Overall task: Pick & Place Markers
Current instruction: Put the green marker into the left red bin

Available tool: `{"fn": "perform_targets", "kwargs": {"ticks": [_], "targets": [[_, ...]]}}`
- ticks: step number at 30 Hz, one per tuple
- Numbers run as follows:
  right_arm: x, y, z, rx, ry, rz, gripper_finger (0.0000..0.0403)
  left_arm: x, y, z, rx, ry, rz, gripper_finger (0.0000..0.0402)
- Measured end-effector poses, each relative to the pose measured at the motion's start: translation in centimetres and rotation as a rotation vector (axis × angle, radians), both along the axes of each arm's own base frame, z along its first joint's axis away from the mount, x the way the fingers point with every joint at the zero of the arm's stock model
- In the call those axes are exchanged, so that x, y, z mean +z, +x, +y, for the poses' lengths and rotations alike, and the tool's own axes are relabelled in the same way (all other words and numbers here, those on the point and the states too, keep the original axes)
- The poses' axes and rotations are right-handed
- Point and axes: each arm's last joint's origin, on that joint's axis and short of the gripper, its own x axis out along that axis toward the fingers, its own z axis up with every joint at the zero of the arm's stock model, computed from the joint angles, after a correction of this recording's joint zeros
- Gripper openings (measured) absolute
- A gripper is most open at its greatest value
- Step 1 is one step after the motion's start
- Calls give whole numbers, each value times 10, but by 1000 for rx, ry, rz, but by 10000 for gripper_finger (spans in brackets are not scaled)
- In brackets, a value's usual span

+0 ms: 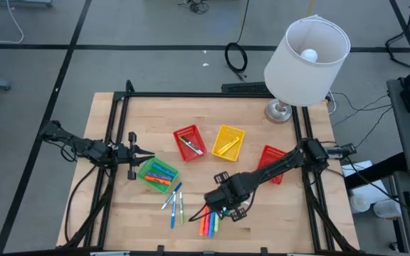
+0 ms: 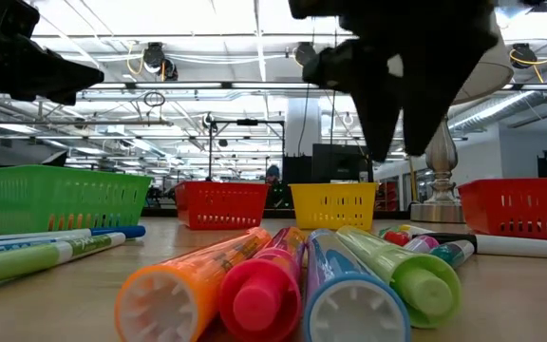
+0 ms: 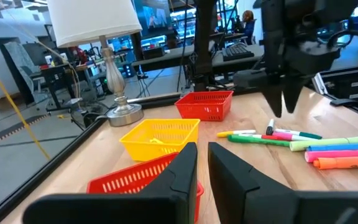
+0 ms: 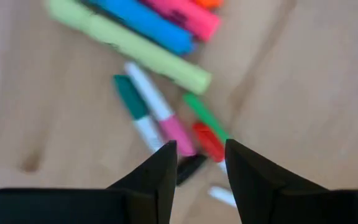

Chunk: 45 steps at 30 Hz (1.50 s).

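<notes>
The thick markers lie side by side at the near edge of the bench, orange, pink, blue and green, their long axes running front to back, butt ends toward the low camera. Just behind them sits a small cluster of thinner markers in green, pink, red and white, lying at crossed angles. Three more pens rest to the left, two roughly parallel and one slanted. The right end effector hangs directly above the thin cluster, fingers parted and holding nothing. Other markers fill the green basket, pointing mostly along its length; two lie in the red basket and a yellow one in the yellow basket. A second red basket is partly under the right arm. The left end effector waits beside the green basket, its fingers slightly apart and empty. A lamp stands at the far right.
</notes>
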Motion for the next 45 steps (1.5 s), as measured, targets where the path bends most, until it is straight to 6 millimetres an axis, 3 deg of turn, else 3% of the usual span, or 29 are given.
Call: {"fn": "perform_targets", "kwargs": {"ticks": [6,13,23,38,41,45], "targets": [[-16,-14,-21,23,-129,-75,113,0,0,0,0,0,0,49],[-16,-24,-42,-11,-89,-178,96,0,0,0,0,4,1,49],[-13,-28,-45,-13,-44,-310,90,0,0,0,0,-23,0,49],[9,6,-30,37,178,-704,88,0,0,0,0,-23,-1,49],[14,15,-26,62,173,-718,87,0,0,0,0,-23,-1,49],[21,44,-16,94,181,-711,87,0,0,0,0,-25,-1,49]]}}
